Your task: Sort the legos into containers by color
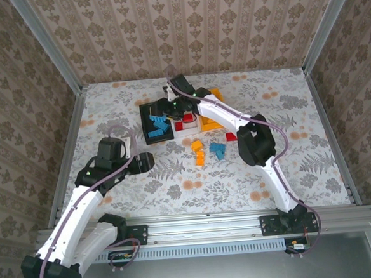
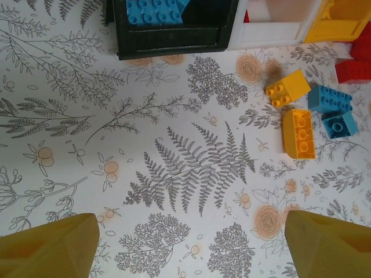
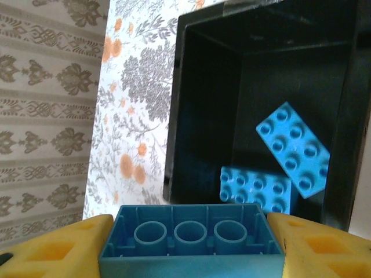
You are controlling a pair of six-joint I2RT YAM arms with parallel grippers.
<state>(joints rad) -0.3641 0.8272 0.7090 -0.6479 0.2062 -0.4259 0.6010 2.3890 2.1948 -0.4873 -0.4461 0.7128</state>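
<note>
Start at the near side: your left gripper point(image 2: 185, 249) hangs over the floral table point(image 1: 289, 170), its yellow fingers point(image 2: 52, 246) spread wide with only bare cloth between them (nothing gripped, nothing touched). Just beyond it and to its right lie the loose legos. Two orange bricks point(image 2: 299, 133) sit close together, two blue bricks point(image 2: 329, 98) lie close against each other beside them, and red bricks point(image 2: 356, 69) lie further right, near the orange bin point(image 2: 339, 26). Past these, the three containers stand in a row, side by side: the black bin point(image 2: 174, 40) on the left, the white bin point(image 2: 272, 37) in the middle, and the orange bin on the right. In the overhead view your right arm point(image 1: 235, 119) partly covers the orange bin. The black bin holds several blue pieces point(image 1: 157, 123), and red shows inside the white bin. What the orange bin holds cannot be made out. Farthest out, your right gripper point(image 3: 188, 231) is at the far end of the black bin. Its pads point(image 3: 324, 249) are pressed against the two ends of a blue brick point(image 3: 191, 258), held with its hollow underside toward the wrist camera. The bin's open interior lies in front of it, and the held brick is clear of the two blue pieces on the bin floor.
</note>
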